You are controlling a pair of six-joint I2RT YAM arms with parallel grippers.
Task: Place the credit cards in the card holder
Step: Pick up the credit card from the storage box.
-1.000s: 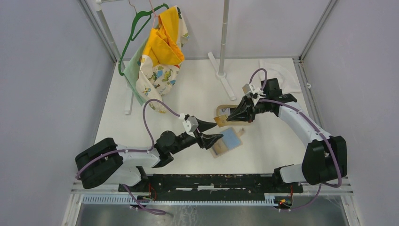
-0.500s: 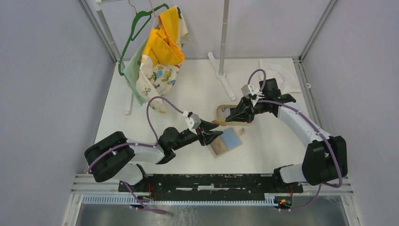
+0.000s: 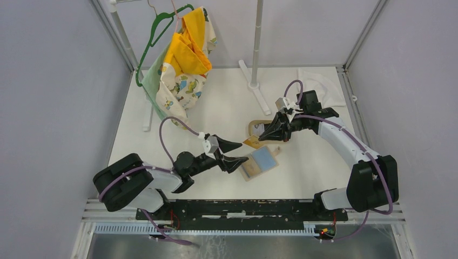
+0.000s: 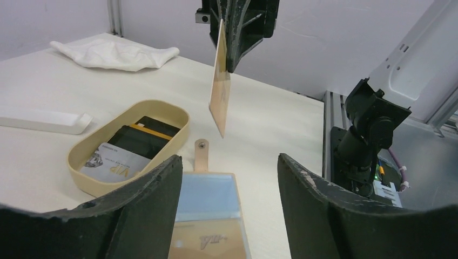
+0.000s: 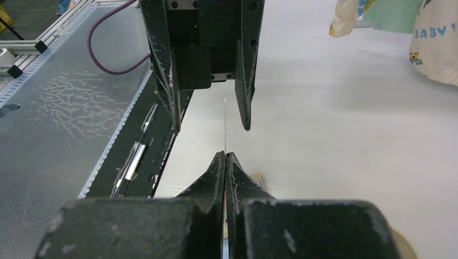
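Left gripper (image 3: 243, 151) has backed off, jaws parted and empty, leaving the gold card (image 4: 220, 97) clenched edge-up in the right gripper (image 3: 261, 136), just ahead of those jaws, with the open holder (image 4: 208, 216) lying flat between them.

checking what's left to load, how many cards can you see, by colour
gold card, in the right gripper: 1
white-grey card, in the tray: 1
dark card, in the tray: 1 for sure, overlap unclear
total: at least 3
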